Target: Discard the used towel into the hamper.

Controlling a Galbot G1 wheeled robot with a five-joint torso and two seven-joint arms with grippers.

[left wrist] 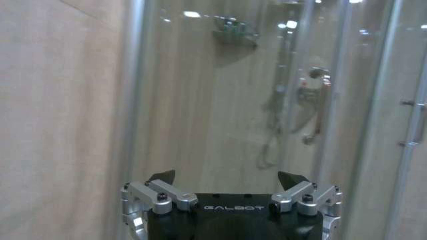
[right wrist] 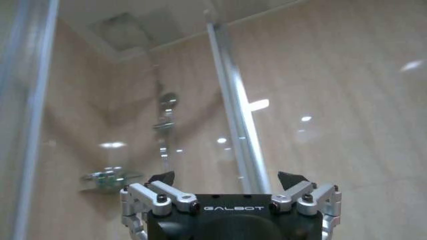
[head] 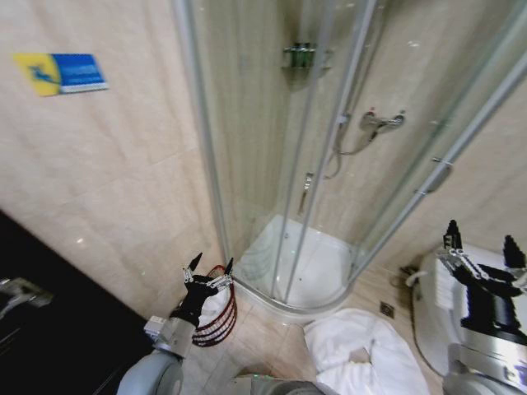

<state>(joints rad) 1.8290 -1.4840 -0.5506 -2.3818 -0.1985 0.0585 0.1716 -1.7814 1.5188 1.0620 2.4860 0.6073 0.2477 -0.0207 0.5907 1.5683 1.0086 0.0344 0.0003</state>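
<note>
White towel (head: 362, 350) lies crumpled on the tiled floor before the glass shower cabin (head: 329, 164), well apart from the dark red wire hamper (head: 216, 317) standing by the wall, while the left gripper (head: 209, 268) and right gripper (head: 482, 240) hover raised, both spread and empty.

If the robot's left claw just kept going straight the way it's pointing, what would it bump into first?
Probably the curved glass shower door: the open left gripper faces it with nothing between, though depth is unclear.
</note>
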